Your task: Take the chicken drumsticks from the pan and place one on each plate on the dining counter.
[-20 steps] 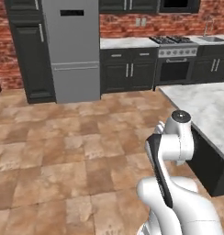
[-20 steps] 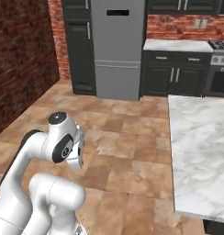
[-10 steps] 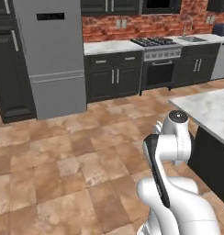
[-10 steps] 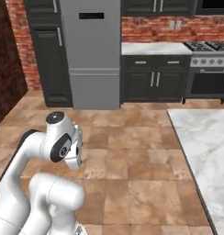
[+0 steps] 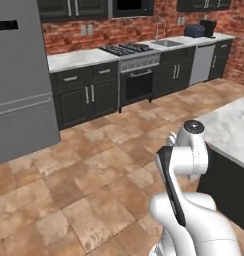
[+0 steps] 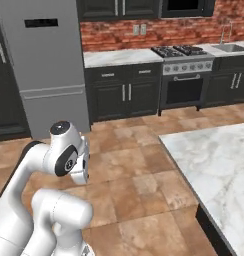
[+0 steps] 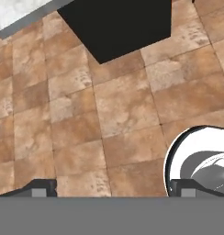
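Stove [image 6: 183,50] in base views, floor tiles [image 7: 123,105] under hand

Both base views look forward over the arm toward the stove [image 5: 129,48]; the hand view faces the floor [image 7: 109,114].

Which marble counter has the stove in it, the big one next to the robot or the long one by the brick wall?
The long worktop by the brick wall. The stove sits in it, with the black oven underneath. The dining counter beside the robot has bare marble showing.
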Motion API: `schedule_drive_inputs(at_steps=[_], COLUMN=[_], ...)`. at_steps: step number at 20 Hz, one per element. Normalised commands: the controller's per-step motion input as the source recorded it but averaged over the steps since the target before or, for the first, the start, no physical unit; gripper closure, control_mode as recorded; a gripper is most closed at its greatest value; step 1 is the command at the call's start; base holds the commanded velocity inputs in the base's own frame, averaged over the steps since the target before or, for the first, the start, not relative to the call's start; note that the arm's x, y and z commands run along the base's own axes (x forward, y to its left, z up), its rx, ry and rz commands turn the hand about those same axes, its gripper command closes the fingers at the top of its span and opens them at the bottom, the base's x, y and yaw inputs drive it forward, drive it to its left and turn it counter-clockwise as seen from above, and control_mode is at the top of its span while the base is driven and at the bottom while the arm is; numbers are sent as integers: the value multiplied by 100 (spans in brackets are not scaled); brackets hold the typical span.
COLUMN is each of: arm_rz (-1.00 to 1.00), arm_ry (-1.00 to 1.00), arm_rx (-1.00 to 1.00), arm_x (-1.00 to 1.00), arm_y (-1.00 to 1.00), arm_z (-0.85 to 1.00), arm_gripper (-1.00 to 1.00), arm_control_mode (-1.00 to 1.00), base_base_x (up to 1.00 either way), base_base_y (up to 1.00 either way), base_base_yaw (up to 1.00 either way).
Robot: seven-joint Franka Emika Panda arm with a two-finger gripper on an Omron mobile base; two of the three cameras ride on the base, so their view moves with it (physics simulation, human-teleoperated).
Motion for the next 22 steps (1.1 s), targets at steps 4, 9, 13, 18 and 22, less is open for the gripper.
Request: schedule_drive_inputs(at_steps=[4, 9, 13, 18, 22], arm_rz=[0, 0, 0, 0, 0], arm_ry=[0, 0, 0, 0, 0], arm_rx=[0, 0, 0, 0, 0], arm_x=[0, 0, 0, 0, 0], arm_y=[0, 0, 0, 0, 0], arm_z=[0, 0, 0, 0, 0], arm_gripper=[-100, -100, -100, -100, -100], arm_control_mode=[100, 100, 100, 100, 100], base_base_x=[100, 100, 100, 100, 100], base_base_y=[55, 58, 40, 34, 31], base_base_yaw=[-45, -43, -38, -33, -29])
